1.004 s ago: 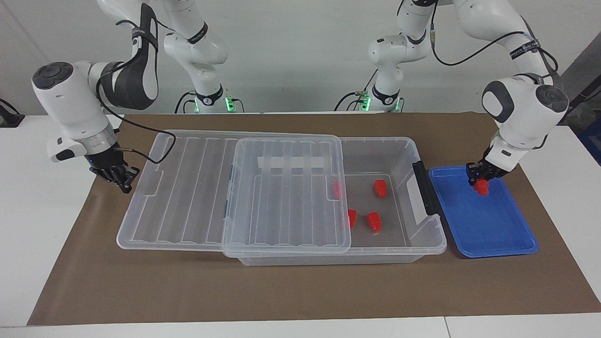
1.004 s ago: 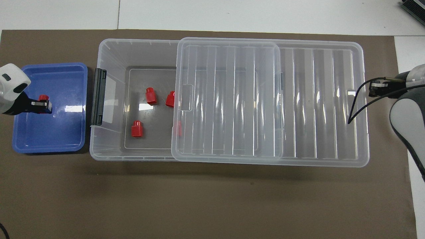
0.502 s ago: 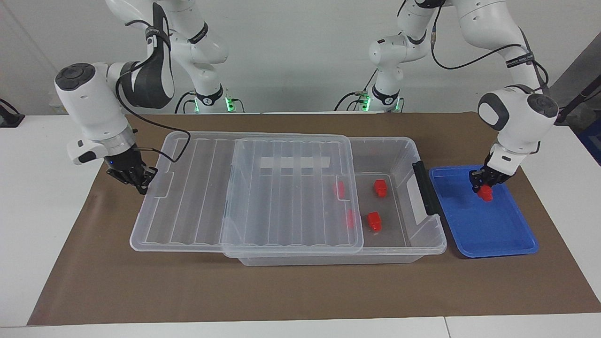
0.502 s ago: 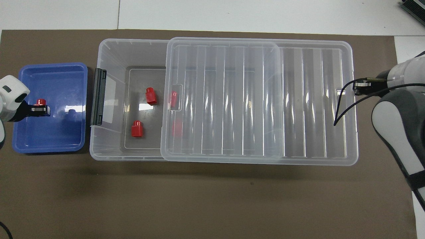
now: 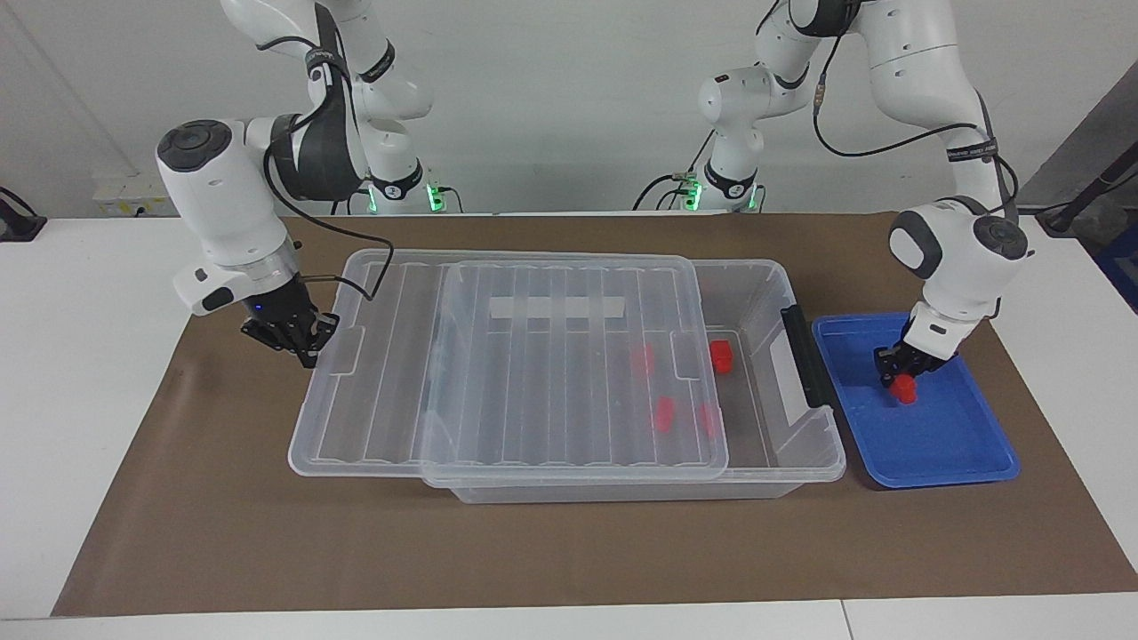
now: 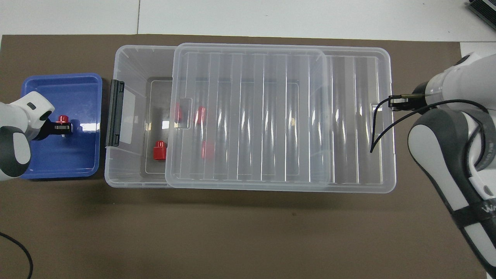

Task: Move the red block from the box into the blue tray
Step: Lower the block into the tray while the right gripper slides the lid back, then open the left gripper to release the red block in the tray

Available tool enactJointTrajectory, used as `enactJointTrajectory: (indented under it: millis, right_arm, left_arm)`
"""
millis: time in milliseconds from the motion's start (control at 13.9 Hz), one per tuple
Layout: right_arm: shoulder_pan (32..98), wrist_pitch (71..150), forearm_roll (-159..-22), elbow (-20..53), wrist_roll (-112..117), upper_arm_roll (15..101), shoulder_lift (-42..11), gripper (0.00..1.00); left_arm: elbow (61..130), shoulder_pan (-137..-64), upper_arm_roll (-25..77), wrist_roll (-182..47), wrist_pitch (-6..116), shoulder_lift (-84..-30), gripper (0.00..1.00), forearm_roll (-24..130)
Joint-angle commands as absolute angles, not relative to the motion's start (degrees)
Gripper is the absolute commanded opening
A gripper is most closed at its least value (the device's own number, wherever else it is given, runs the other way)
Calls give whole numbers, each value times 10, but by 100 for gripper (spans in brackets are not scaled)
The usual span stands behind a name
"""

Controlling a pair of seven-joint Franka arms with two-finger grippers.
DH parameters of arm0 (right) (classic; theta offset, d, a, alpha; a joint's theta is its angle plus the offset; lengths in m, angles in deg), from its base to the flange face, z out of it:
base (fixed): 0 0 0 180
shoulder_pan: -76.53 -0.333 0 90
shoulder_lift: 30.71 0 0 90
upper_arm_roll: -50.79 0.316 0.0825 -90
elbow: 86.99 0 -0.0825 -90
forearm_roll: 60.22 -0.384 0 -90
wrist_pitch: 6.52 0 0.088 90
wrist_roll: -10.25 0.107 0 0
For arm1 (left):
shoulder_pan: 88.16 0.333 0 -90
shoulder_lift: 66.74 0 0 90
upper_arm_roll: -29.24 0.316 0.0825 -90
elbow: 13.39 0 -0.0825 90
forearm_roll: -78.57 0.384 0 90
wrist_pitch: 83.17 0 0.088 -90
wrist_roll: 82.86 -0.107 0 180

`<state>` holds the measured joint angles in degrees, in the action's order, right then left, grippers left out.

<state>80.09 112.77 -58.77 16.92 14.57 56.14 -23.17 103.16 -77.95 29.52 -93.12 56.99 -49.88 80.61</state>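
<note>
Facing view first — the red block (image 5: 905, 388) is pinched in the left gripper (image 5: 900, 380) down low in the blue tray (image 5: 942, 462), so the placing step looks nearly done, and whether it's touching the floor can't be made out. Next, those fingers probably need to be spread and the hand lifted straight up. Meanwhile the right gripper (image 5: 298, 342), fingertips pressed together, is set against the lid (image 5: 533, 373) edge at the right arm's end of the box (image 5: 782, 444) — four more blocks are seen inside.
</note>
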Motion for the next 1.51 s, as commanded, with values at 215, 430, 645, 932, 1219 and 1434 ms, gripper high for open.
enactJointTrajectory:
  millis: [215, 430, 645, 932, 1219, 1434]
  right_arm:
    - [757, 1128, -594, 174, 136, 569, -235, 0]
    - [727, 1128, -594, 174, 139, 569, -235, 0]
    - [712, 1127, -595, 174, 152, 569, -236, 0]
    - [703, 1127, -598, 175, 160, 569, -237, 0]
    - [696, 1127, -598, 175, 164, 569, -237, 0]
    - [699, 1128, -598, 173, 166, 569, -236, 0]
  left_arm:
    - [1034, -787, 300, -931, 585, -489, 18, 809]
    - [1037, -786, 300, -929, 592, -480, 24, 809]
    - [1040, -786, 300, -929, 600, -478, 25, 809]
    - [1046, -788, 300, -929, 607, -478, 74, 809]
    - [1038, -788, 301, -931, 594, -478, 87, 809]
    - [986, -789, 300, -930, 499, -485, 86, 809]
